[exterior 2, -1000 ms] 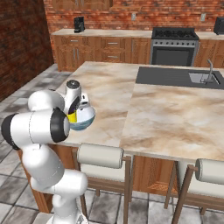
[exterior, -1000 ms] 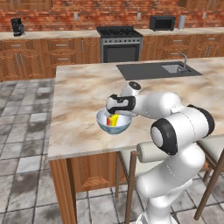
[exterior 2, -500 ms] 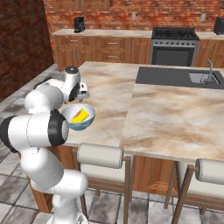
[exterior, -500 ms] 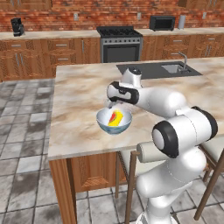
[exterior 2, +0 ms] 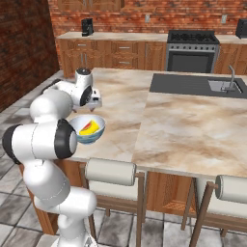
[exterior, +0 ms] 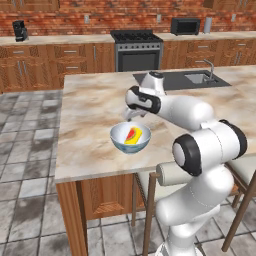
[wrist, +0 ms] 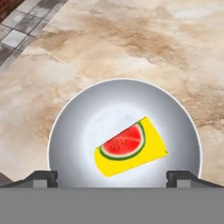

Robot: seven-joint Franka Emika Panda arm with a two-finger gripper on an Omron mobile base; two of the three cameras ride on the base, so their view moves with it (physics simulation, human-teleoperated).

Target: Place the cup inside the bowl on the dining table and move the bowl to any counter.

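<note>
- Dining table [exterior: 95, 107]: the big marble island with the inset sink [exterior: 180, 79]. I have the base parked at its near edge, stools [exterior 2: 110, 171] below. The wall-side counter [exterior: 55, 40] under the brick is well apart, across the tiled floor.
- Arm: reaches out over the table and bends back toward the bowl. Compared with a second ago it has lifted up and away; then the hand sat right down at the bowl's rim.
- Bowl [exterior: 130, 138]: stands upright on the table near the front edge, white inside, blue-grey outside. Same spot as a second ago.
- Cup [wrist: 130, 146]: lies tipped on its side in the bowl, yellow with a watermelon patch, resting on the bowl's floor.
- Claw [wrist: 112, 177]: released, jaws spread wide, nothing between them. It hangs above the bowl, not touching it; the hand view looks straight down into it, one fingertip [wrist: 41, 177] at each side of the bottom edge.
- Step, my judgement: first half done, cup is in the bowl. Second half not begun.
- Next move calls for: come down onto the rim, pinch the wall between the jaws, lift level so the cup stays in, then drive to a counter.
</note>
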